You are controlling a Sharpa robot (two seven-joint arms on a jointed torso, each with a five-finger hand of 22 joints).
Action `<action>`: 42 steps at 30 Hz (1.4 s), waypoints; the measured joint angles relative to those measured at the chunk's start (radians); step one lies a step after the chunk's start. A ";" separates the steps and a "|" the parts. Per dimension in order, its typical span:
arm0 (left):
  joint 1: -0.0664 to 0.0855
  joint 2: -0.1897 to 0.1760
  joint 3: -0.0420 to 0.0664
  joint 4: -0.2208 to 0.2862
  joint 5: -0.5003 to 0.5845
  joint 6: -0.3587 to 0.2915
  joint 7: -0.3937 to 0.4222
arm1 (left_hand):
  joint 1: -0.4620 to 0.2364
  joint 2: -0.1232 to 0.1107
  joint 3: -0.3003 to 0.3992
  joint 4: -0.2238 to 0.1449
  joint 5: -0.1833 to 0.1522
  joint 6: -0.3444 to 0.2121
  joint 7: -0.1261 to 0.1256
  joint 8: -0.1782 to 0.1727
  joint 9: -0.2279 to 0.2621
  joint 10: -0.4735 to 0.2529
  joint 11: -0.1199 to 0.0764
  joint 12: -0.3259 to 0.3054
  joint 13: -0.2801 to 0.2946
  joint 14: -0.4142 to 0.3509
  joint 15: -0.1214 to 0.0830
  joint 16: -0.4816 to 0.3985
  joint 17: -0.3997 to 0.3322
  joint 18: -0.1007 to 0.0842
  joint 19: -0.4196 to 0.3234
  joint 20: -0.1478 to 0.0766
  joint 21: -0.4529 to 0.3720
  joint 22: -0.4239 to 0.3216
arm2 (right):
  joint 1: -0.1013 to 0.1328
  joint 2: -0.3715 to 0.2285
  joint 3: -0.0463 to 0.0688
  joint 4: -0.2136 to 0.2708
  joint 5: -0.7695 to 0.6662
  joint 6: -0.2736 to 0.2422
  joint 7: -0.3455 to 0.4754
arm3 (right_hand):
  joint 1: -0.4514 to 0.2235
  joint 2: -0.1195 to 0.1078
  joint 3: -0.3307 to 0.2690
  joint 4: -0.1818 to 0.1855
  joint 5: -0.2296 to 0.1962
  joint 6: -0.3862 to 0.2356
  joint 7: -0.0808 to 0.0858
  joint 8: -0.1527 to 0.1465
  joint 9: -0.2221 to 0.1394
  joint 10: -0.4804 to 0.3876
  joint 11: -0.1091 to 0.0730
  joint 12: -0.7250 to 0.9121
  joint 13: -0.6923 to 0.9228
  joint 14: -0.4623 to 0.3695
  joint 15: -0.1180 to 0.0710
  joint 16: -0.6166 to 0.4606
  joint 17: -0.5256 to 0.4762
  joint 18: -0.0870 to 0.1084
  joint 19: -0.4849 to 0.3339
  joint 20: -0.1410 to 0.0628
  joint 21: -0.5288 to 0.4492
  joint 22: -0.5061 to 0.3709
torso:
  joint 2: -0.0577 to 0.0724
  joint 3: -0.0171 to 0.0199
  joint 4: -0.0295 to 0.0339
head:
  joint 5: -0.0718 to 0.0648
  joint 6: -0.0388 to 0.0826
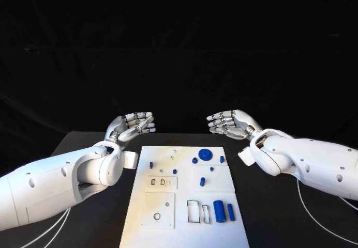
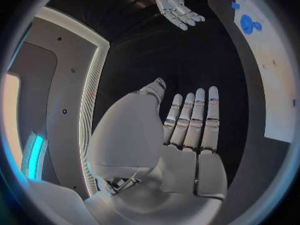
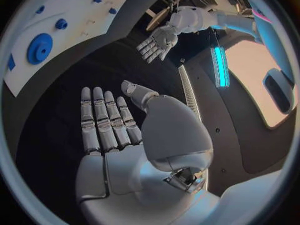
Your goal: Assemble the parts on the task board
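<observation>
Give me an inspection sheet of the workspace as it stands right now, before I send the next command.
Surface: black table, bare around the board.
Job's things: white task board in the middle; round blue disc near its far end, large blue cylinder beside empty rectangular slots near its near end, small blue pieces scattered between.
Clutter: nothing seen.
Hands: left hand and right hand raised beyond the board's far end, fingers apart, holding nothing.
Cables: thin white cables run under both arms.
Surroundings: dark backdrop.
</observation>
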 measured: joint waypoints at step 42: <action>0.007 -0.135 0.012 0.227 -0.036 0.129 -0.027 | 0.020 -0.009 0.041 0.000 0.000 0.102 0.026 0.033 0.019 0.150 -0.020 0.006 0.001 0.122 -0.031 0.042 0.047 -0.001 0.108 -0.023 0.050 0.014 | 0.027 0.080 0.004 0.013 -0.964 0.155 -0.381 | -0.052 -0.143 -0.037 0.077 0.027 0.182 -0.016 0.041 0.103 0.210 -0.100 -0.022 0.108 0.568 -0.152 1.003 0.905 -0.032 0.498 -0.152 0.855 0.757 | 0.118 -0.0174 0.0383 | -0.024 0.014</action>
